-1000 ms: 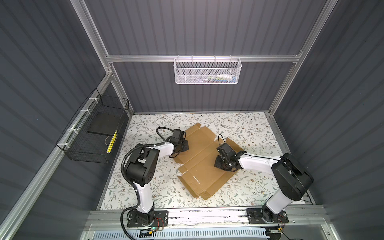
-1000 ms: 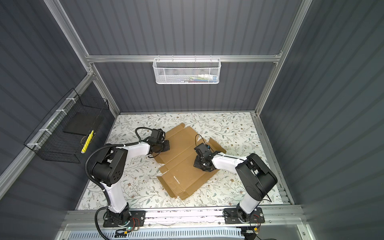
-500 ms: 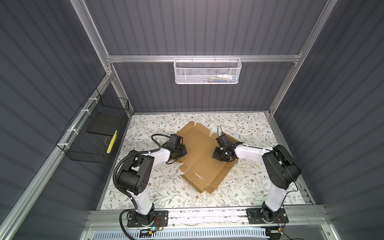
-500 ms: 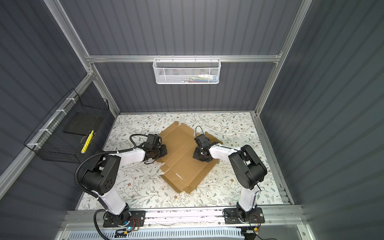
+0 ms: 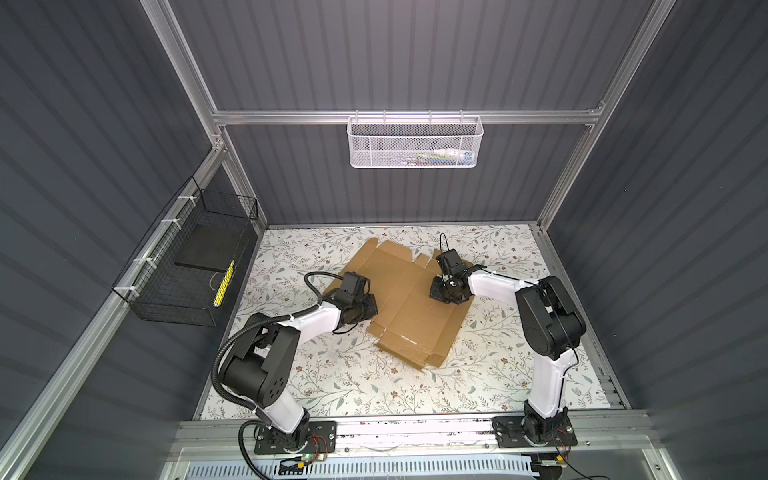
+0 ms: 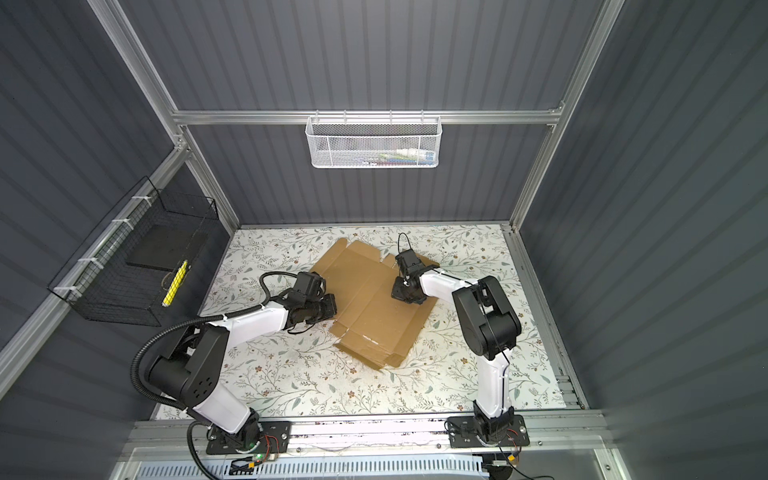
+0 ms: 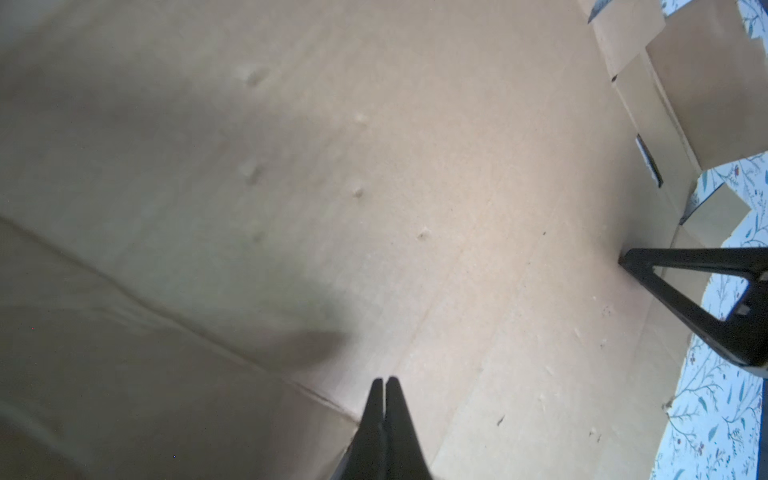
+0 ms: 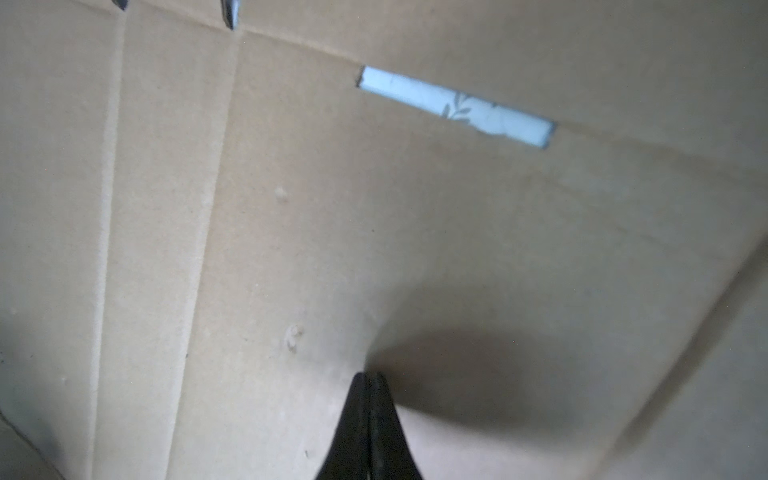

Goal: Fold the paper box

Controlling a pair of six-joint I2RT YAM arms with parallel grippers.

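On the left, apparently pressing the paper box (image 5: 411,303) with the left gripper (image 7: 385,380), pinched closed, empty. Dragged flat toward the back of the table (image 5: 332,374) and turned, not folded yet. On the right, likewise with the closed right gripper (image 8: 370,376).

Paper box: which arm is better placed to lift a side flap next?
Left, probably. The left gripper, shut, lies low at the paper box's left edge, by a crease. The right gripper, also shut, points steeply down onto the sheet's right part, better suited to pinning it.
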